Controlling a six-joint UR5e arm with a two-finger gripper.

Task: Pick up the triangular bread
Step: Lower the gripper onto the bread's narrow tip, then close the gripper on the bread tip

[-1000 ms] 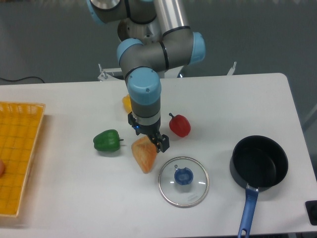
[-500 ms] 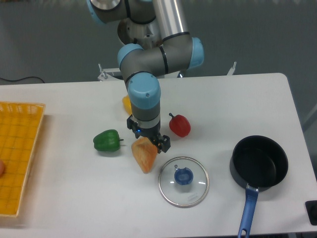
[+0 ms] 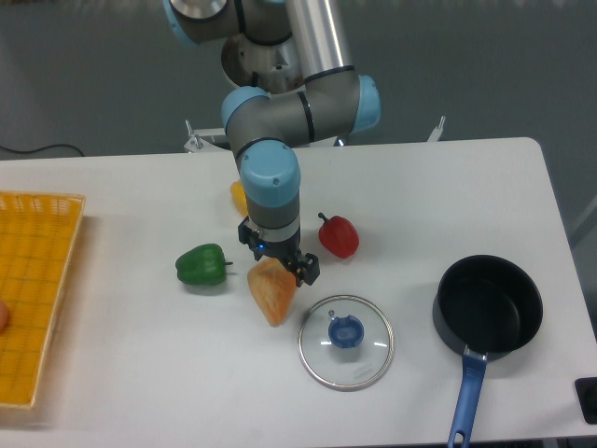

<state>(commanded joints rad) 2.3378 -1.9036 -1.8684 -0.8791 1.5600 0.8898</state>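
The triangular bread (image 3: pixel 271 293) is an orange-tan wedge lying on the white table, its point toward the front. My gripper (image 3: pixel 280 264) hangs straight down over the wedge's upper end, one dark fingertip (image 3: pixel 308 272) showing at its right edge. The other finger is hidden behind the wrist and the bread, so I cannot tell whether the jaws press on it. The bread still rests on the table.
A green pepper (image 3: pixel 202 266) lies left of the bread, a red pepper (image 3: pixel 339 236) to the right, a yellow pepper (image 3: pixel 240 195) behind the arm. A glass lid (image 3: pixel 345 341) and a black pan (image 3: pixel 487 313) sit front right. A yellow basket (image 3: pixel 35 297) is at left.
The wrist has come down slightly over the bread's upper end. The bread has not moved.
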